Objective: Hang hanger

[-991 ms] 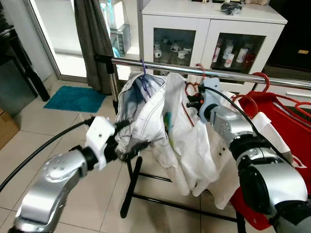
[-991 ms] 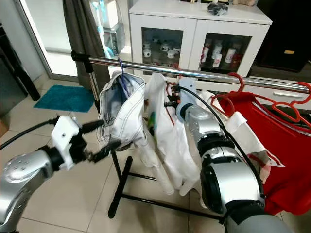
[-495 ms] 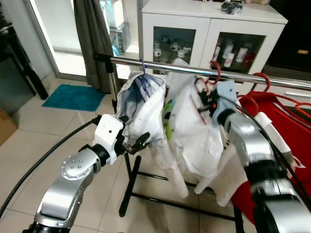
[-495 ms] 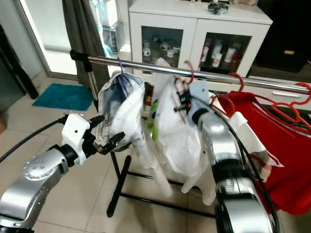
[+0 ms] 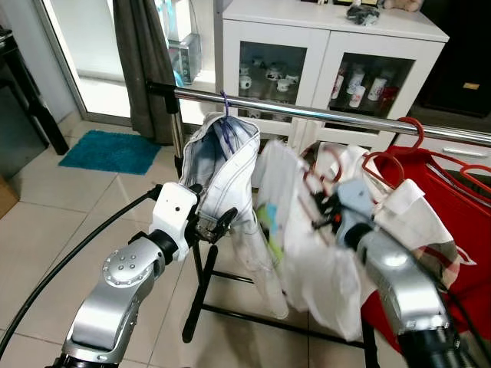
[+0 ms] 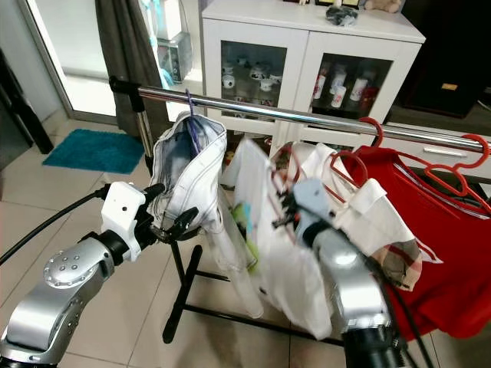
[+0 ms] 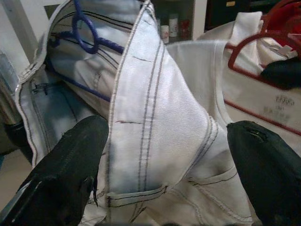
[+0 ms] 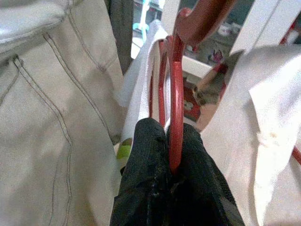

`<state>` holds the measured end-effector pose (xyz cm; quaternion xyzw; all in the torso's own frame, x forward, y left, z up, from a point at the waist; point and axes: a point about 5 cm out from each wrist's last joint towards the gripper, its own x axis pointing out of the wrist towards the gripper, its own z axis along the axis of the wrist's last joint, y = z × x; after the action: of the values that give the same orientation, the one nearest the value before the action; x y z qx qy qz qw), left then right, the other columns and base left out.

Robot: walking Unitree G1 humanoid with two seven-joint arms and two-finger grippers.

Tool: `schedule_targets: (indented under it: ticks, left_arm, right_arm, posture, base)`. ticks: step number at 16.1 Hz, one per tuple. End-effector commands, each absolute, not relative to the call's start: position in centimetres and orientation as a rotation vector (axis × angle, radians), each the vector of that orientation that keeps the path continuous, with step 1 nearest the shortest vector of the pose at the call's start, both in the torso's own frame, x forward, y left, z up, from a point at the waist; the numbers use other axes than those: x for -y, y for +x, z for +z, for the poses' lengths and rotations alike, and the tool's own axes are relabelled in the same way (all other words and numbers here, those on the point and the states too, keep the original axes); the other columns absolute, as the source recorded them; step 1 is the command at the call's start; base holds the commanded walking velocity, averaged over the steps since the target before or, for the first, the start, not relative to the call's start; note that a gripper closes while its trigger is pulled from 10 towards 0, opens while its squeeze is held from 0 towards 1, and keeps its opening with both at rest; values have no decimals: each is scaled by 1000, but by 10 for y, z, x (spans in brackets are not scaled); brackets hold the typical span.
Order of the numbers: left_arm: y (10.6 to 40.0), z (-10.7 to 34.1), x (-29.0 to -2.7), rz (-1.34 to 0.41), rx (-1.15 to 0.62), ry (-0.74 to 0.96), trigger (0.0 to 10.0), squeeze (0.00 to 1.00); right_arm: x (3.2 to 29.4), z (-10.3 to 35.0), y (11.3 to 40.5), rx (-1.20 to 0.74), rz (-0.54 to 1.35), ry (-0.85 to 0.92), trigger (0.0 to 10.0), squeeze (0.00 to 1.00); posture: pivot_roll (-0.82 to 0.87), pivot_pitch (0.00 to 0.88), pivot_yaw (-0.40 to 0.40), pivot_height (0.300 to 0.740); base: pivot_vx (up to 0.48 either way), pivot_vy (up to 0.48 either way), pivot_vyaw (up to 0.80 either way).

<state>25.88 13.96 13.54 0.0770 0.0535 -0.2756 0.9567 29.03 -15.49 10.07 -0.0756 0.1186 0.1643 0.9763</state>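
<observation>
Head views: right gripper [image 5: 328,216] clenched on red hanger [image 5: 316,184] carrying white shirt [image 5: 295,238], held below steel rail [image 5: 322,115], hook not on rail. Left gripper [image 5: 212,228] spread against hung denim garment [image 5: 222,165] at left.

Left wrist view: fingers [image 7: 77,155] wide apart, denim between.

Right wrist view: fingers pinch hanger bar.

Judgement: lift-to-rail step; next raise hook over rail.

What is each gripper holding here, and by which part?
Right gripper pinches the red hanger by its neck below the hook. Left gripper, open, straddles the pale jeans without clamping.
</observation>
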Motion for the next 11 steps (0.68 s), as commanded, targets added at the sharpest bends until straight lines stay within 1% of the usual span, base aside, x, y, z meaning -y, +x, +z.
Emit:
schedule_targets:
  ticks: [1,5,11]
  left_arm:
    - [258,135,-138,-559,-110,159,10000,0]
    - [259,137,-141,-532,-107,155,10000,0]
    - [262,138,-140,-538,-105,157,10000,0]
  right_arm:
    - [157,114,291,-185,288,-151,0,0]
    - [159,113,276,-182,214,-90,0,0]
    - [158,114,276,-194,206,-98,0,0]
  posture:
    - [-55,0,-51,740]
    - [-56,0,-49,740]
    - [-57,0,-43,740]
  base:
    - [0,0,0]
    - [0,0,0]
    - [0,0,0]
